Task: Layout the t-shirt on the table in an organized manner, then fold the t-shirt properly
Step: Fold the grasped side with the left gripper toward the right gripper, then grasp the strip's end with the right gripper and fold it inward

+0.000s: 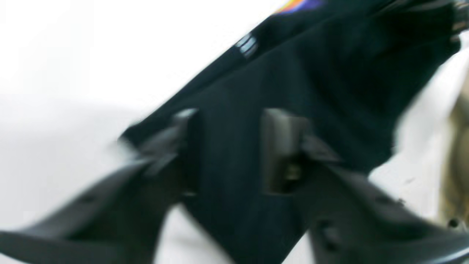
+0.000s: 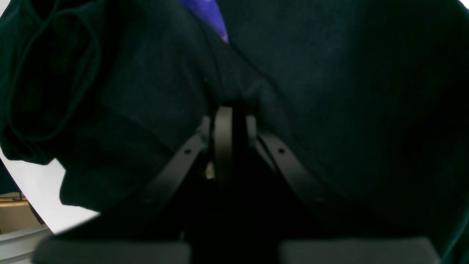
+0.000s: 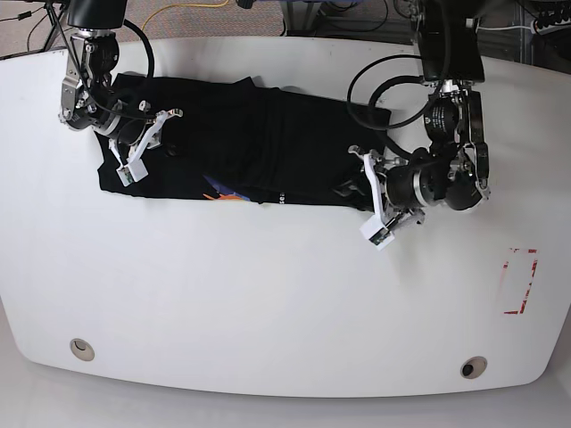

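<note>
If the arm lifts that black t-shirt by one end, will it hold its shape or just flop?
Probably flop: the t-shirt lies creased and bunches around the right gripper. It likely drags easily across the glossy table, and looks light for its spread.

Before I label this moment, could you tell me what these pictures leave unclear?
- Left wrist view: motion blur smears the left claw and the t-shirt; whether it grips cloth cannot be told.
- Right wrist view: dark cloth fills the frame and hides the right claw's tips.
- Base view: the print patch is too small to read.
</note>
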`<control>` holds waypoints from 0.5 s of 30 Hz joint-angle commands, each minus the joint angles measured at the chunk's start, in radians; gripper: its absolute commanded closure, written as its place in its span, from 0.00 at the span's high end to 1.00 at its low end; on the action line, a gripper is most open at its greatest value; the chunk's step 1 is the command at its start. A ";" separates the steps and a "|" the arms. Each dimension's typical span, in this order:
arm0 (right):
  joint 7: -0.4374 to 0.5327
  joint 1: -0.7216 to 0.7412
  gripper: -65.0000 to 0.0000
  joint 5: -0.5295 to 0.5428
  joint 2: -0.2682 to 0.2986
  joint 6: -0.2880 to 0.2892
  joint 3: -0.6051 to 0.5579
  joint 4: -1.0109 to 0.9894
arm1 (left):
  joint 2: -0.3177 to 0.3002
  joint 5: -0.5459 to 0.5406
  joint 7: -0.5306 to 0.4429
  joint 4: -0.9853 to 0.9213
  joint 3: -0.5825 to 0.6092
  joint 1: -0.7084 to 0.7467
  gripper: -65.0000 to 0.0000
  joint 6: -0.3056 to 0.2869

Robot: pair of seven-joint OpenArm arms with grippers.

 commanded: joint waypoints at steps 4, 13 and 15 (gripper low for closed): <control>-0.014 0.002 0.06 -0.007 0.011 -0.001 0.001 0.026 | -0.025 0.060 -0.088 0.014 0.040 0.038 0.09 -0.002; -0.014 0.000 0.06 -0.004 0.007 -0.001 0.003 0.150 | -0.087 0.154 -0.214 -0.029 0.126 0.095 0.08 -0.002; -0.016 0.000 0.06 -0.004 -0.010 -0.001 0.006 0.199 | -0.104 0.158 -0.237 -0.060 0.132 0.096 0.08 -0.002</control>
